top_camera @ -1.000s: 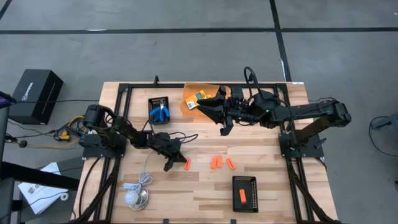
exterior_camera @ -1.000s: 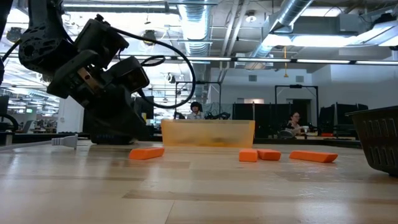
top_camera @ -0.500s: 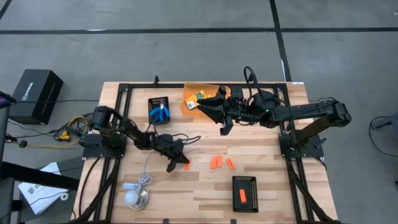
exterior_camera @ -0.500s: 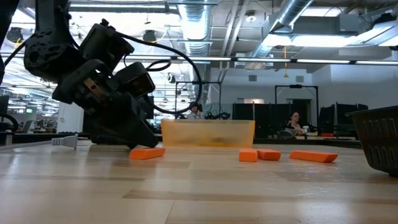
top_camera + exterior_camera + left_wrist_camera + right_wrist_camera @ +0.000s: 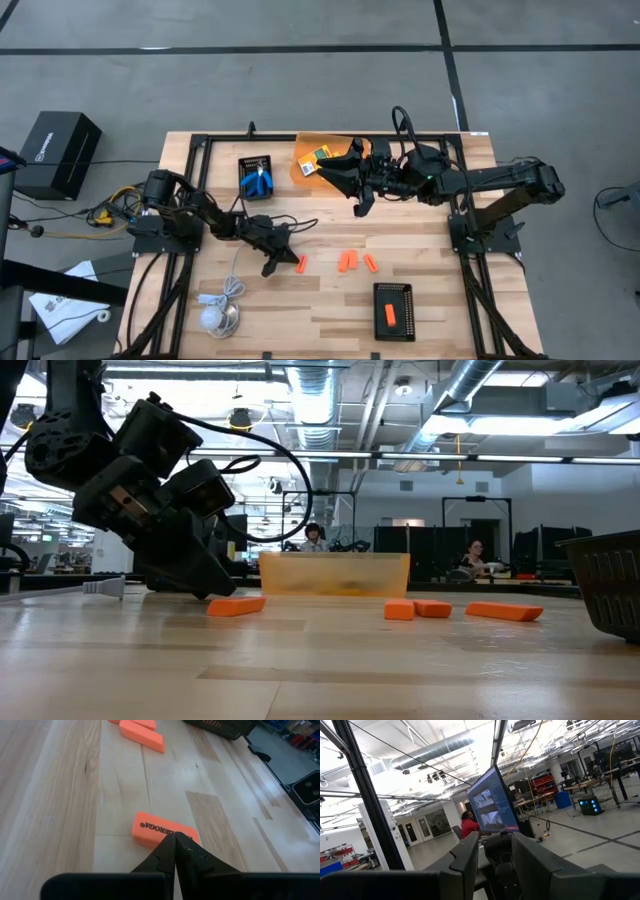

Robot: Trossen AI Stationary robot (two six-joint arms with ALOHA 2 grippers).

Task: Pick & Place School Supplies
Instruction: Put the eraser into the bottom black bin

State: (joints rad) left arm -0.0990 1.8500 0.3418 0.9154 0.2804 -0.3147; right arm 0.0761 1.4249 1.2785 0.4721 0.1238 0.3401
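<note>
My left gripper point(image 5: 272, 264) point(image 5: 176, 839) is shut and low over the table, its tips at the near end of an orange stick point(image 5: 300, 264) point(image 5: 162, 831) point(image 5: 237, 605) that lies flat on the wood. More orange sticks point(image 5: 347, 261) point(image 5: 370, 264) lie to its right. Blue-handled scissors point(image 5: 258, 182) lie in a black tray point(image 5: 245, 163). A yellow-and-green crayon box point(image 5: 322, 154) sits in an orange bin point(image 5: 305, 170). My right gripper point(image 5: 342, 186) hangs open beside that bin, holding nothing. My left gripper's shut fingertips point(image 5: 172, 845) come in slanting down from the table's left, at the end of the orange stick point(image 5: 150, 827). Whether they touch it I cannot tell. The stick lies flat on the table.
A second black tray point(image 5: 394, 292) near the table's near edge holds one orange stick point(image 5: 390, 316). A white cable with a round puck point(image 5: 218, 318) lies at the near left. Bare wood stretches between the sticks and the far trays.
My left gripper moved toward the table's right, up to the orange stick, then drew back left. The stick stayed where it was.
</note>
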